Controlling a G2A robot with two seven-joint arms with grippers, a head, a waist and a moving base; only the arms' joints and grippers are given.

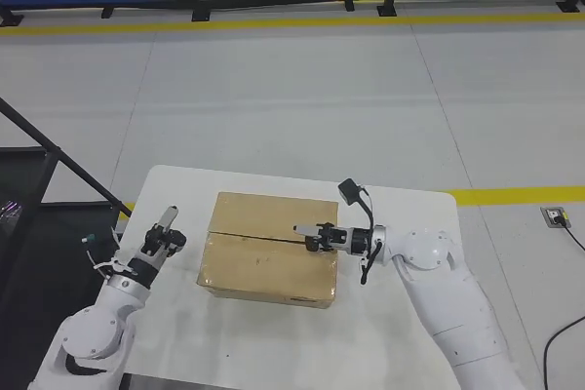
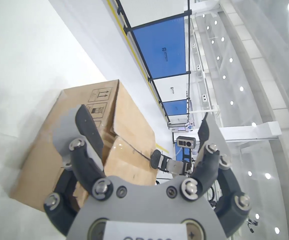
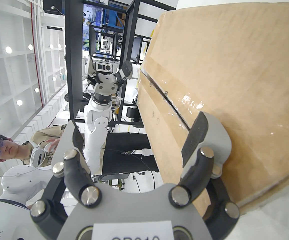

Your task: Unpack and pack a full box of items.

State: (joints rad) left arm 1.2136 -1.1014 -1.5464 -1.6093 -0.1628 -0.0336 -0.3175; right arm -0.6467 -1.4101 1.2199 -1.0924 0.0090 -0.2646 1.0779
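A brown cardboard box (image 1: 268, 252) stands in the middle of the white table (image 1: 400, 322), flaps down, with a slightly open seam across its top. My right gripper (image 1: 308, 237) is open at the seam's right end, one finger (image 3: 196, 136) resting on the top of the box (image 3: 221, 76). My left gripper (image 1: 166, 229) is open beside the box's left end, a little apart from it. In the left wrist view the box (image 2: 124, 126) lies past the open fingers (image 2: 87, 126), with the right gripper (image 2: 159, 162) at its far end.
A black metal frame (image 1: 19, 195) stands off the table's left edge. A yellow floor line (image 1: 526, 195) runs behind the table on the right. A socket with a cable (image 1: 556, 216) lies on the floor to the right.
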